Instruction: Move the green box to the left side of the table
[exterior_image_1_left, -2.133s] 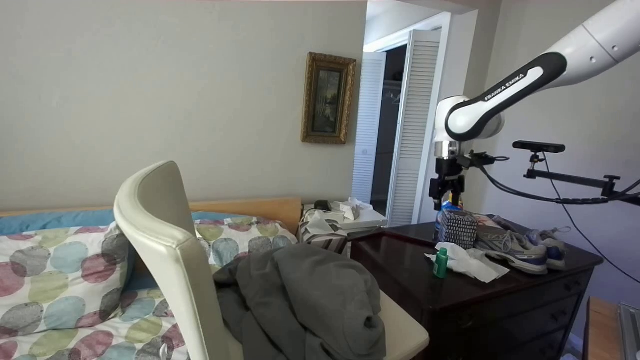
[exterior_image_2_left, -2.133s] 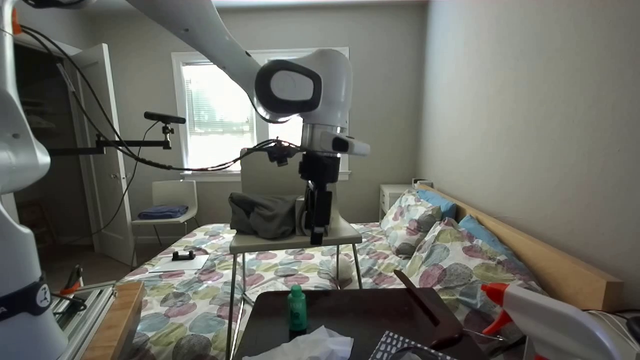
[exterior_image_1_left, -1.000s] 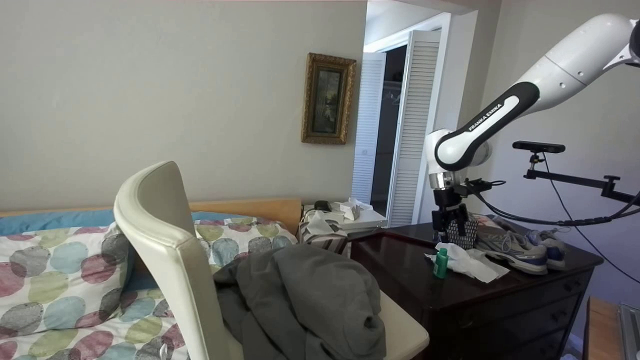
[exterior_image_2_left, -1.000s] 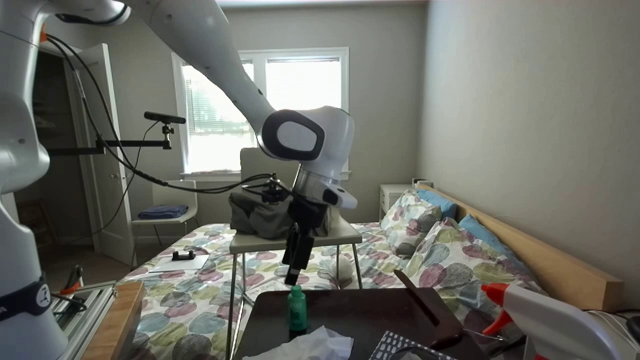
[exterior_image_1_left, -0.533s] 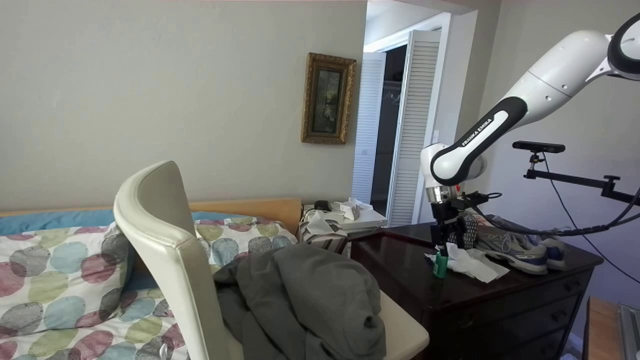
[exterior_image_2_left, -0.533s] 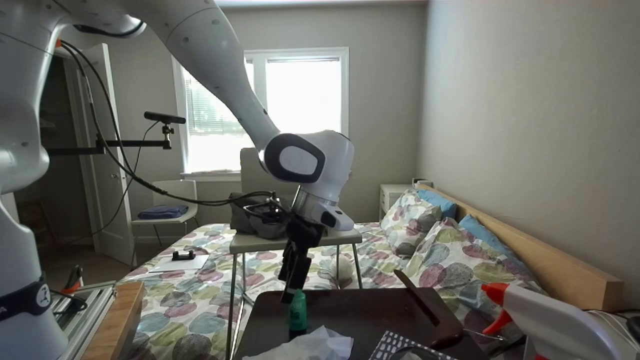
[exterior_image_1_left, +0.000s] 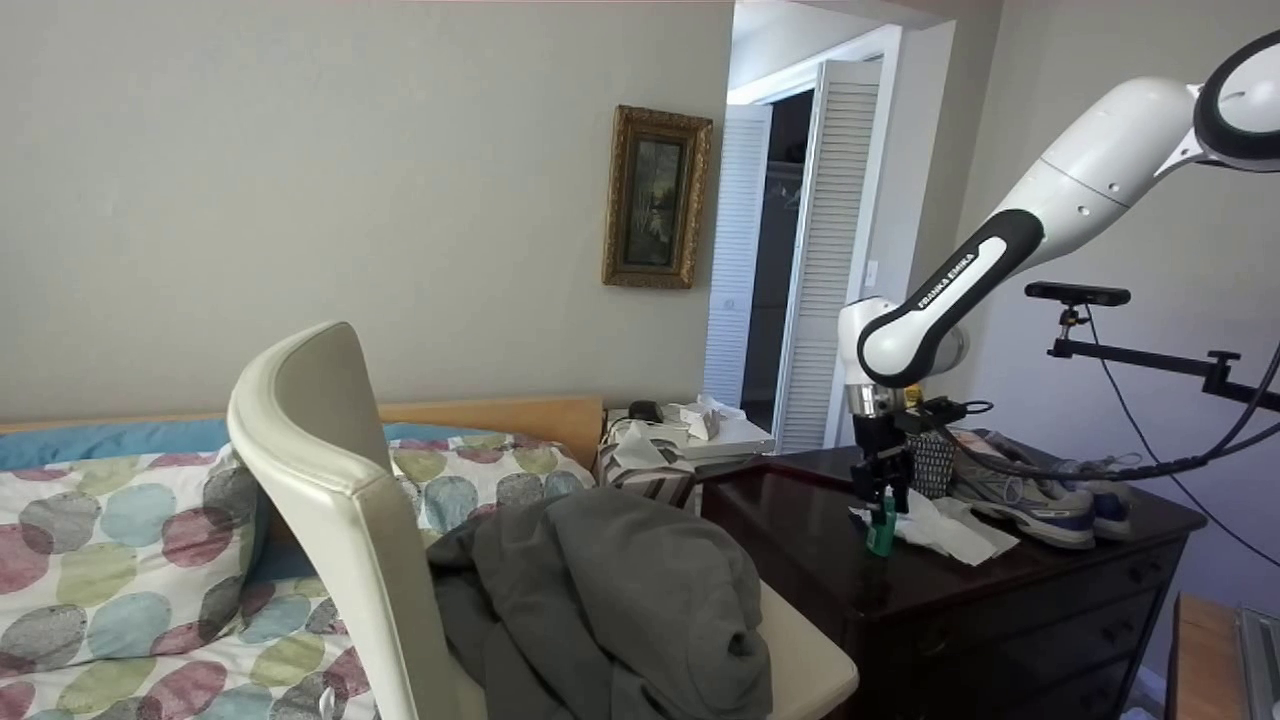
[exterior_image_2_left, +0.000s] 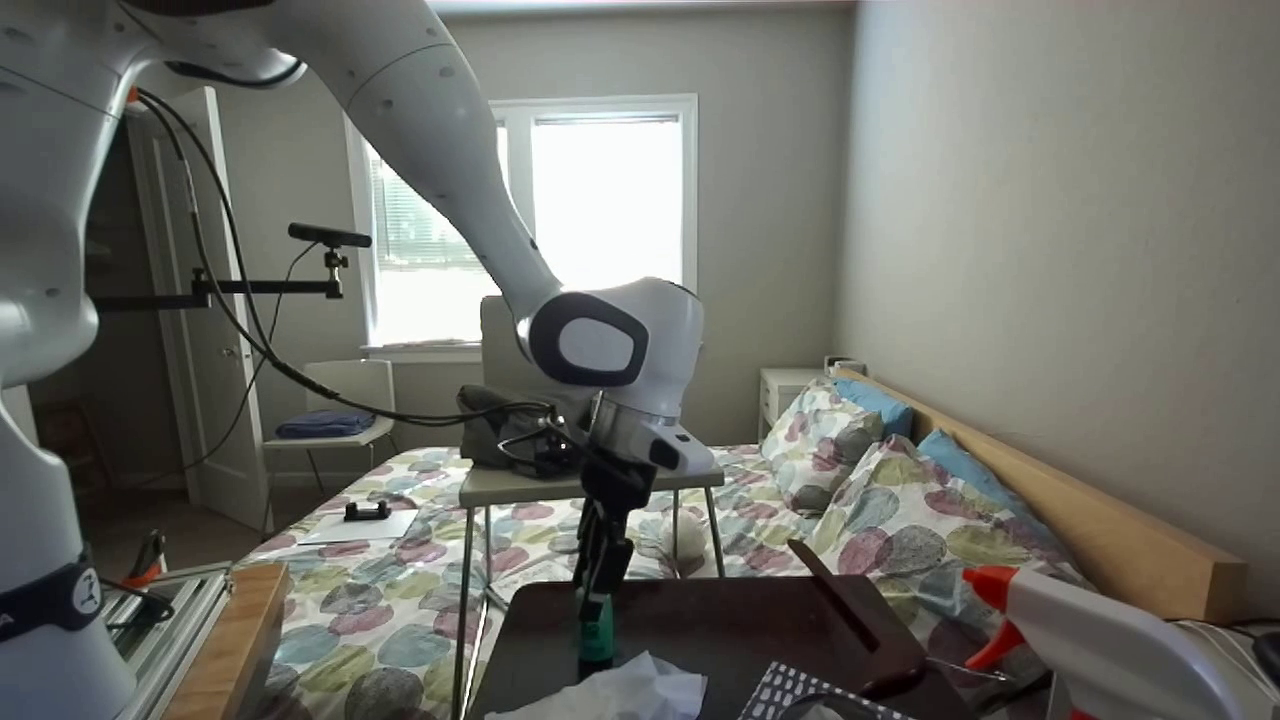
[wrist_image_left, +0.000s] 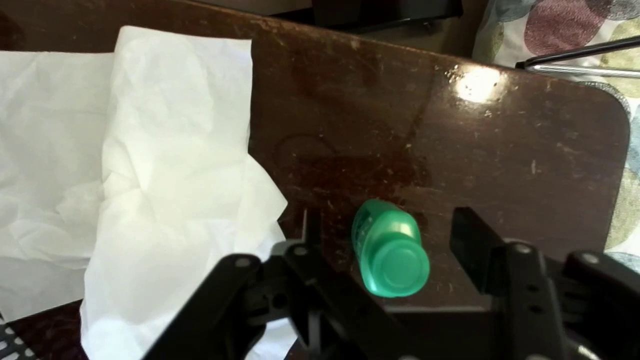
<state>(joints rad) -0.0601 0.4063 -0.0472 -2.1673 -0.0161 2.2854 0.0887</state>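
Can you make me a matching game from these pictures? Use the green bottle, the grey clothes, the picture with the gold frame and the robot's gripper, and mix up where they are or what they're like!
Things:
1. green bottle
2. grey clothing
3. gold-framed picture
4. gripper

Places and states:
A. on the seat of the pale chair
B. open
C. on the wall
D. standing on the dark table

Right pairs: 1-D, 2-A, 3-C, 4-B

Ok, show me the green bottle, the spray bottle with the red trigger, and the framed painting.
Green bottle (wrist_image_left: 392, 255): in the wrist view, on its cap.
Spray bottle (exterior_image_2_left: 1110, 640): in an exterior view, on its white head.
Framed painting (exterior_image_1_left: 655, 200): in an exterior view, on its painted scene.
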